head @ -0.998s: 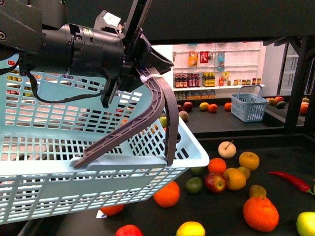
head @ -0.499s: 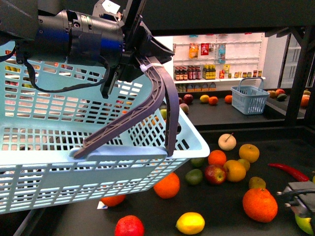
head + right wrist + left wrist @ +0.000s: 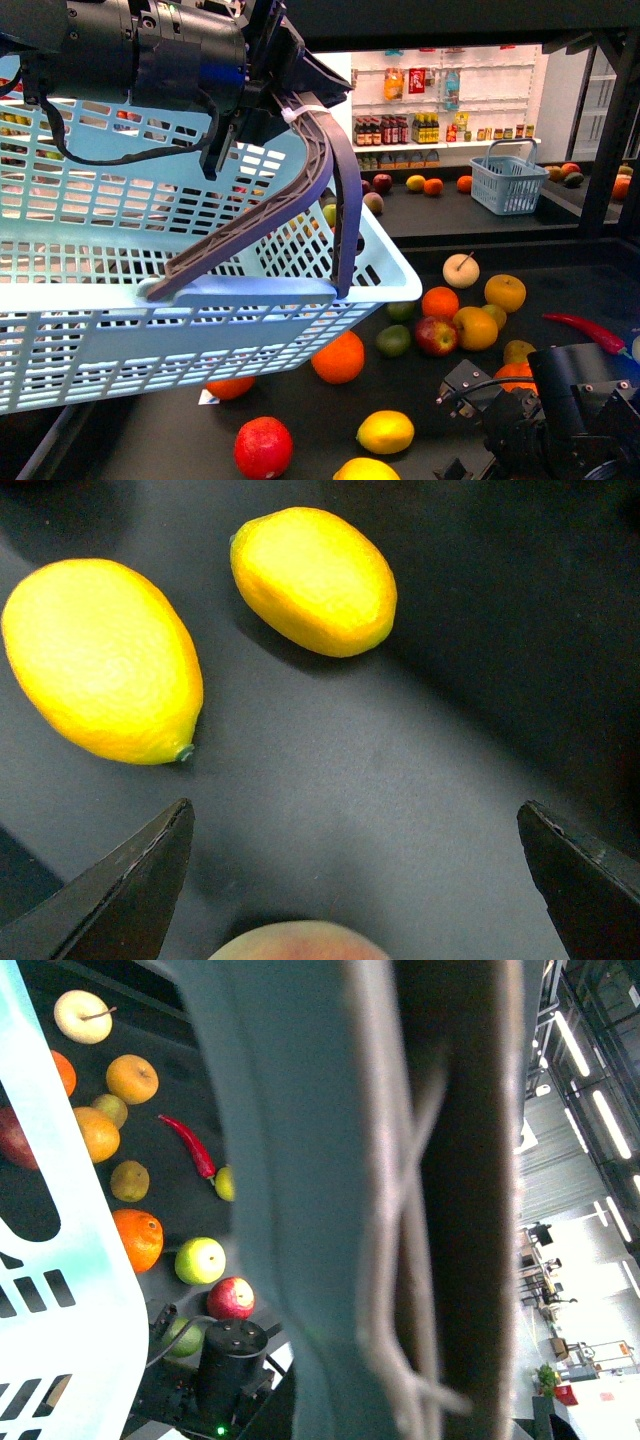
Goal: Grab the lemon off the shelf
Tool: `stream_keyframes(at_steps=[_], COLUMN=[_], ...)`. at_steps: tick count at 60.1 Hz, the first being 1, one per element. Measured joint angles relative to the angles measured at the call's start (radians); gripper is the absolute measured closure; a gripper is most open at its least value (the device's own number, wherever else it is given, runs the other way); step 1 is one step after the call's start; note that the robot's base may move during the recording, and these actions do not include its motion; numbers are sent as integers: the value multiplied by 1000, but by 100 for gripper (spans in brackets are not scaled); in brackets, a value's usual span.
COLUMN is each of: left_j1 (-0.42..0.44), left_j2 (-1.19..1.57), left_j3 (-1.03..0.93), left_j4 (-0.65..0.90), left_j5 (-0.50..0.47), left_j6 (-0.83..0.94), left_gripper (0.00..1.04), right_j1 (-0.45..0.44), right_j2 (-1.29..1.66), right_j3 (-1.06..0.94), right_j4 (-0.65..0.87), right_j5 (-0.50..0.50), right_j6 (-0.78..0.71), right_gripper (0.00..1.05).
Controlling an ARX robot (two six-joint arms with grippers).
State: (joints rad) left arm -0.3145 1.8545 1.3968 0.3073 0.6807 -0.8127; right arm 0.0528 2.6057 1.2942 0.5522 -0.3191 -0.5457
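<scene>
"Yellow, smooth, oval — that small lemon?"

"Likely; it lies on the matte black, metal-framed shelf, just ahead of the right gripper, whose fingers are spread wide, holding nothing; a fatter yellow lemon lies beside it, not touching."

"How to do it well?"

"Ease forward low over the shelf, lemon centred between the fingers; close gently — it may roll."

"And the left gripper?"

"Clenched on the grey-mauve smooth handle of the pale blue plastic basket."

"What differs?"

"Half a second ago only the right arm's tip showed at the front view's edge; now it reaches well over the shelf."
</scene>
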Motion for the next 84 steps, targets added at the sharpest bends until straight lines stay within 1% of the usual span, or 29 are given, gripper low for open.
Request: stream_keyframes(at_steps=[12,17,24,33,49,56,69,84], left_j1=[0,0,0,0,0,0,0,0], left_j2=[0,0,0,0,0,0,0,0], left_j3=[0,0,0,0,0,0,0,0], left_j4=[0,0,0,0,0,0,0,0], left_j5=[0,0,0,0,0,0,0,0], left_j6=[0,0,0,0,0,0,0,0], left_gripper=[99,99,99,99,99,99,99,99], right_j1=[15,29,42,51,50,50,52,55], right_j2=[68,103,134,215,289,313,378,467], right_j3=[111,173,224,366,525,588,725,885], right_j4=[-42,-92,-121,-176,-232,-273,-396,-489], right_j5=[-32,-50,-55,-40,-38,-53,-102,-121], right_j6=[-122,-187,-226,-237,-232,-230,-230,-225], right_gripper=[7,7,7,7,7,7,7,7])
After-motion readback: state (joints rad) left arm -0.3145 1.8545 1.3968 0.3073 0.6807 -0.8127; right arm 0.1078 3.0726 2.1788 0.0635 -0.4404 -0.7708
